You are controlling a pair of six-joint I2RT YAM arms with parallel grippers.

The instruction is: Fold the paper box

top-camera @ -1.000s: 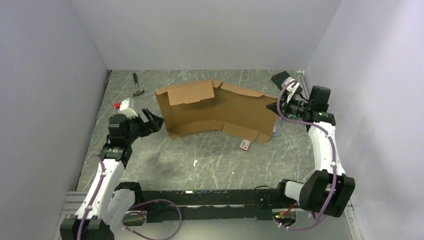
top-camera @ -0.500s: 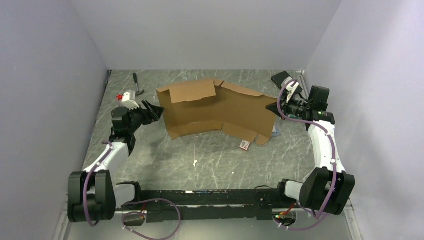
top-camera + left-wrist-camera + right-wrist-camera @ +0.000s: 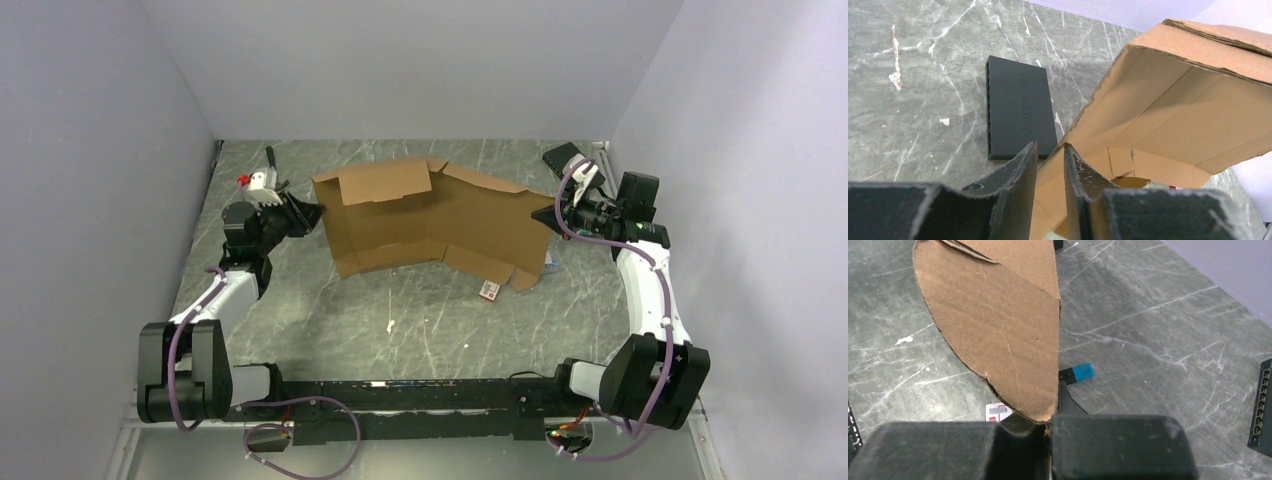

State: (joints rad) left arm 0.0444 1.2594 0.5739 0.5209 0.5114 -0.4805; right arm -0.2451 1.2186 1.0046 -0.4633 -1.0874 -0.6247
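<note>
Brown paper box [image 3: 440,215] half-folded; right fingers [image 3: 1118,440] pinch flap, left fingers [image 3: 1018,170] narrow, straddling edge.

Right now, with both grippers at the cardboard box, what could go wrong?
The right gripper pinches only the rim of the paper box flap; pulling could tear it or slip off. The left gripper is barely open at the box's edge; it may miss and shove the cardboard against the flat black box.
</note>
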